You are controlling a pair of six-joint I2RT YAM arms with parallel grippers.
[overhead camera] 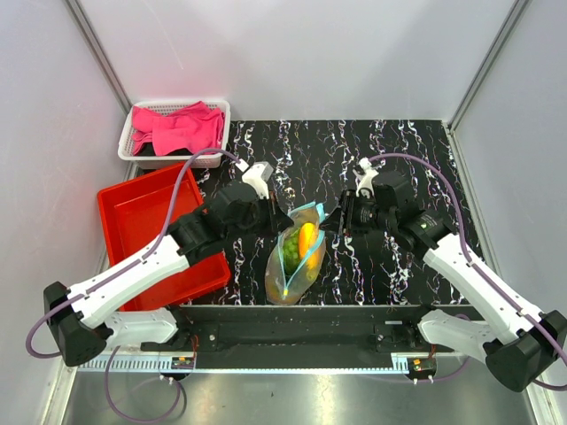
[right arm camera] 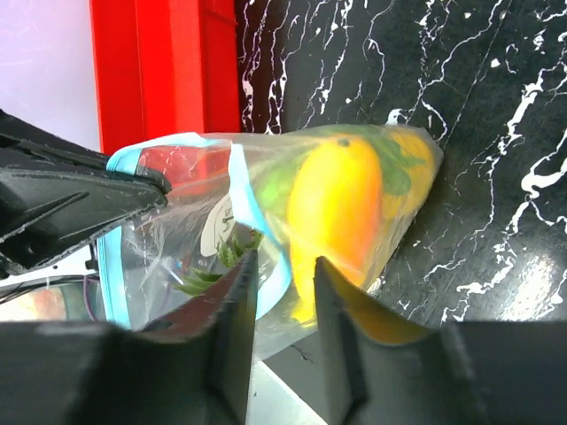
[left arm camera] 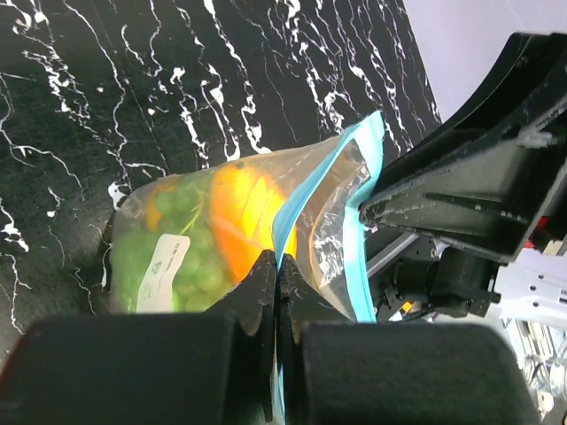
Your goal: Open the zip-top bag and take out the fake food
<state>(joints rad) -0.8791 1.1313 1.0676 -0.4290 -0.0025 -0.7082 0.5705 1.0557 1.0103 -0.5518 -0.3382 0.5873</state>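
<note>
— Where is the zip-top bag (overhead camera: 297, 257)?
— Held up over the black marbled desk (overhead camera: 407, 159), between the two arms. Its mouth, with the blue zip strip (left arm camera: 359, 239), points to the far side.

— And the fake food (overhead camera: 306, 239)?
— It is inside the bag: a yellow-orange piece, with green pieces (overhead camera: 290, 251) beside it.

— What does the left gripper (left arm camera: 276, 266) do?
— Its fingers are pressed together on the left lip of the bag's mouth and pinch the blue strip.

— And the right gripper (right arm camera: 282, 266)?
— It stands at the right side of the bag's mouth. Its fingers are spread and the other blue lip passes between them. If they touch it, one cannot tell.

— What else is near?
— Left of the bag is a red tray (overhead camera: 133, 212). Farther beyond the tray is a white basket (overhead camera: 128, 142) with a pink cloth (overhead camera: 177, 128) in it.
</note>
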